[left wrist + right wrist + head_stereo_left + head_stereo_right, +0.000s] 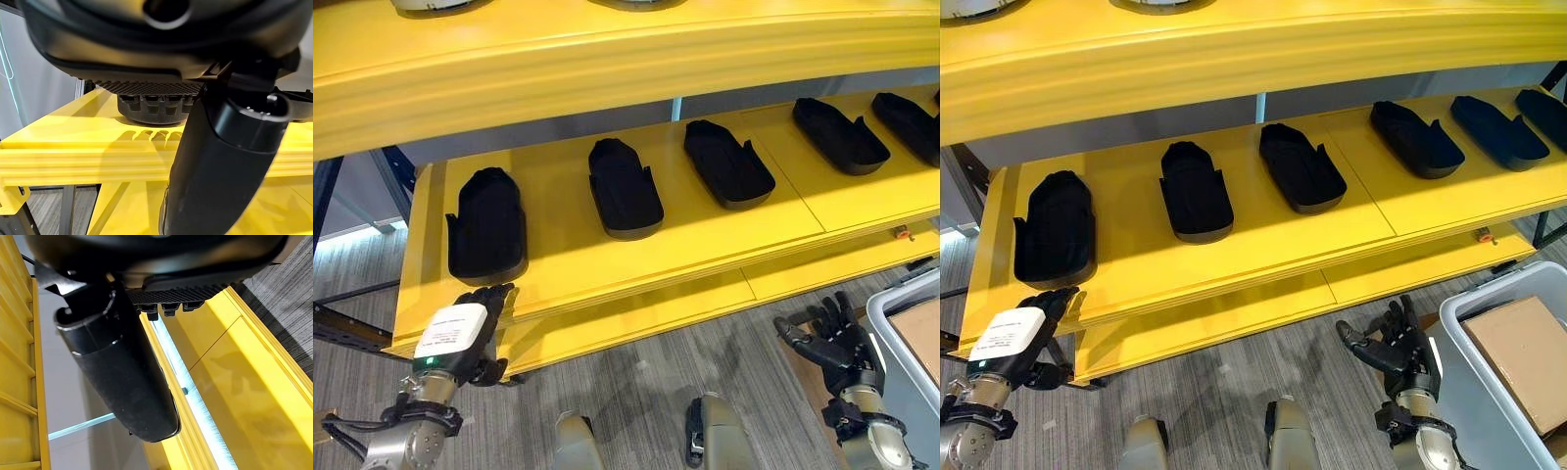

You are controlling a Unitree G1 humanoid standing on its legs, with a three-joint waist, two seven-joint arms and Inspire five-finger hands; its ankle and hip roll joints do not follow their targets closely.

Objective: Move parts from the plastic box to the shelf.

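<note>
Left eye view, parts: five black moulded parts lie in a row on the yellow shelf [558,250], running from 9 o'clock up toward 2 o'clock. The leftmost part [486,225] sits near the shelf's front edge; next come a second part [624,188], a third part [727,164], a fourth part [839,135] and a fifth part [908,125].
Plastic box: a grey plastic box [1469,377] stands on the floor at 4 o'clock, with a brown cardboard piece [1523,360] lying in it. No black part is visible inside.
Left hand: the left hand [460,338], at 8 o'clock, has its fingers reaching up to the shelf's front edge just below the leftmost part. Its fingers look straight and released, holding nothing; the left wrist view shows the part just past the fingertips.
Right hand: the right hand [1398,351], at 5 o'clock, hangs beside the box rim, fingers loosely spread and empty.
Risk, leftmost part: if the left hand lifts or pushes forward, its fingertips could nudge the part askew or drag it off the front edge.
Risk, box: the right hand is close to the rim; a careless reach could knock the box or catch the cardboard rather than a part.
Risk, shelf above: the upper shelf [607,59] overhangs the row, so a high lift could strike it.
</note>
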